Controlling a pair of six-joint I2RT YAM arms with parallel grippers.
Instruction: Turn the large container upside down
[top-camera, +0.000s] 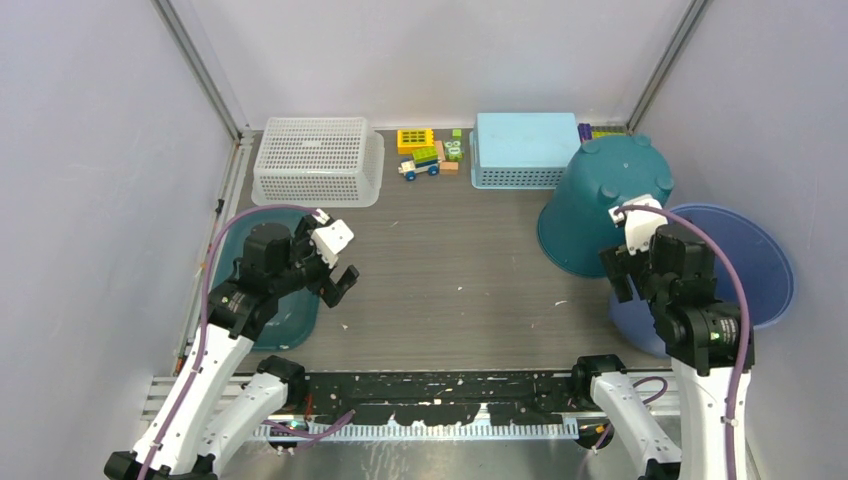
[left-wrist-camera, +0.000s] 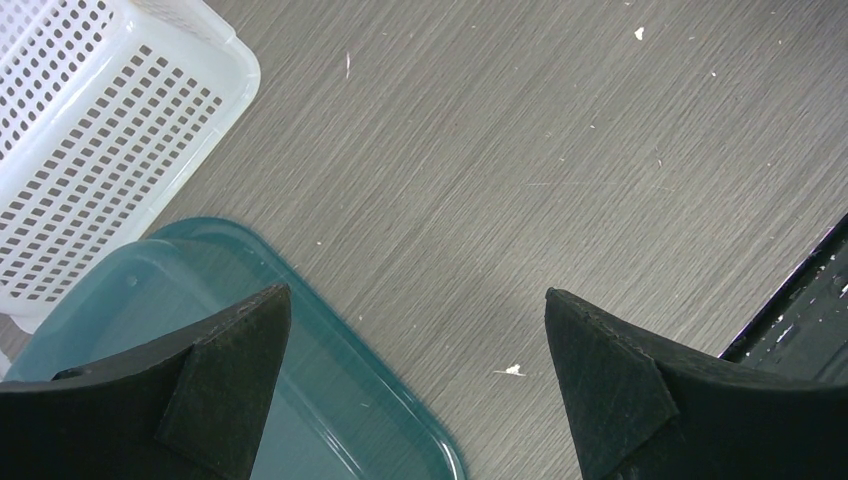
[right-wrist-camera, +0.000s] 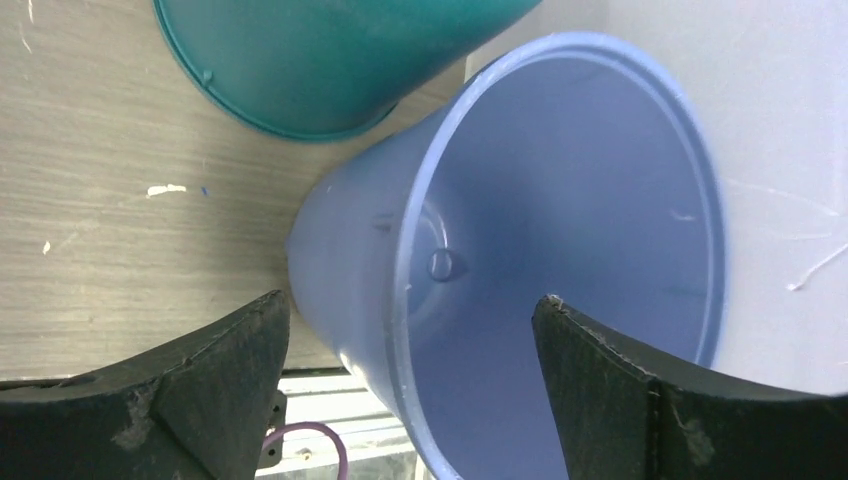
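Right gripper (right-wrist-camera: 410, 300): jaws wide apart, empty, poised over near rim of blue bucket (right-wrist-camera: 600, 200). Bucket upright, mouth up, at table's right edge, just beside inverted teal bucket (right-wrist-camera: 330, 60).
Step (judged): approach, no grasp yet.
Next: one finger inside rim, pinch wall, lift, roll over clear of teal bucket.
Left gripper (left-wrist-camera: 418, 300): apart, idle.
Table (top-camera: 450, 270): grey wood-grain, white flecks. Pale walls on three sides.

Large pale-blue bucket (top-camera: 765, 262) (smooth plastic), upright, mouth up, just beside an inverted teal bucket (top-camera: 592, 200)

Black-and-white arms (top-camera: 215, 385) carry looping purple cables (top-camera: 204, 310)
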